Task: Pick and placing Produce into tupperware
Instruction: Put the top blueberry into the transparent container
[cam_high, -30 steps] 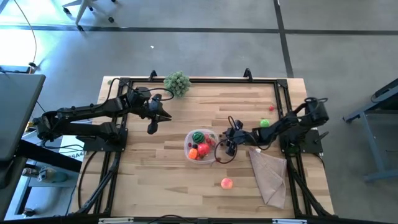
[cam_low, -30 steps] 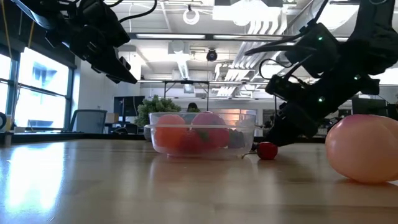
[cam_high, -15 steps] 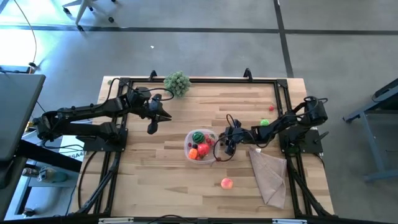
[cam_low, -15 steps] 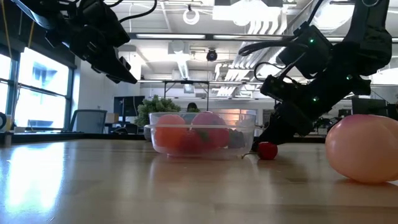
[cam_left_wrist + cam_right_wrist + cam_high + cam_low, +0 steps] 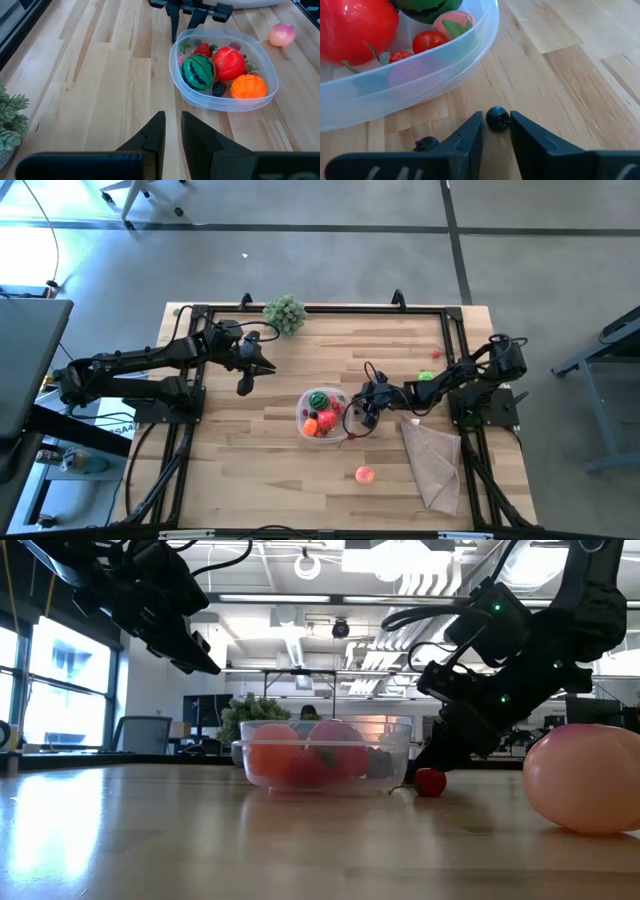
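Observation:
The clear tupperware point(image 5: 299, 420) stands mid-table holding a striped green melon point(image 5: 197, 72), a red tomato point(image 5: 229, 62), an orange piece point(image 5: 248, 86) and smaller produce. My right gripper point(image 5: 496, 117) is low at the tupperware's right wall point(image 5: 420, 75), part open around a small dark berry point(image 5: 496, 120). A second small dark piece point(image 5: 426, 144) lies beside it on the wood. My left gripper point(image 5: 244, 387) hangs shut above the table, left of the tupperware. Loose on the table are a pink peach point(image 5: 365, 474), a green piece point(image 5: 425, 377) and a small red piece point(image 5: 437, 354). My right gripper has the dark berry's two sides point(image 5: 490, 120) between its fingertips point(image 5: 470, 132). The fingers slant down from the table's right side. The berry sits on the wood, just outside the tupperware's wall.
A tan cloth point(image 5: 435, 462) lies near the right front, under the right arm's reach. A bushy grey-green plant point(image 5: 285, 313) stands at the far edge. A black frame point(image 5: 320, 308) runs around the tabletop. Bare wood lies left and in front of the tupperware.
My right gripper's fingers have drawn together around the dark berry, and it stays low beside the tupperware. The produce and the tupperware have not moved.

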{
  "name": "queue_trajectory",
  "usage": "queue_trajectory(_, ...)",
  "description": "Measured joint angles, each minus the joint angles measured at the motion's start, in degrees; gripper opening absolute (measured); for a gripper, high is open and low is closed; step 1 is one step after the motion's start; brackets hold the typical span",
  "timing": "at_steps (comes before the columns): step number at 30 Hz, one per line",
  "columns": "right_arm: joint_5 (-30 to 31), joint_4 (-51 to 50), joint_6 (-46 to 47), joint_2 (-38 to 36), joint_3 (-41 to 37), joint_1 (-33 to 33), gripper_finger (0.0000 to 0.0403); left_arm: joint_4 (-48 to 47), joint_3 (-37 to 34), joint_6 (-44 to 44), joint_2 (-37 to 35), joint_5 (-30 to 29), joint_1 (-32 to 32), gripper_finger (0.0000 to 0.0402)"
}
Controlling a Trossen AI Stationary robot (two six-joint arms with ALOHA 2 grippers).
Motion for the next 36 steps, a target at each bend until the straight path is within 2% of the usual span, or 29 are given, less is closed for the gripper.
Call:
queue_trajectory(5,0.2,-0.1,0.0,0.0,0.0,0.0,0.0084,0.0,0.0,0.0,0.0,0.0,0.0,0.0051)
queue_trajectory(13,0.4,0.3,0.0,0.0,0.0,0.0,0.0051,0.0,0.0,0.0,0.0,0.0,0.0,0.0051)
queue_trajectory(36,1.8,2.4,-0.9,0.1,-0.1,-0.1,0.0036,0.0,0.0,0.0,0.0,0.0,0.0,0.0051)
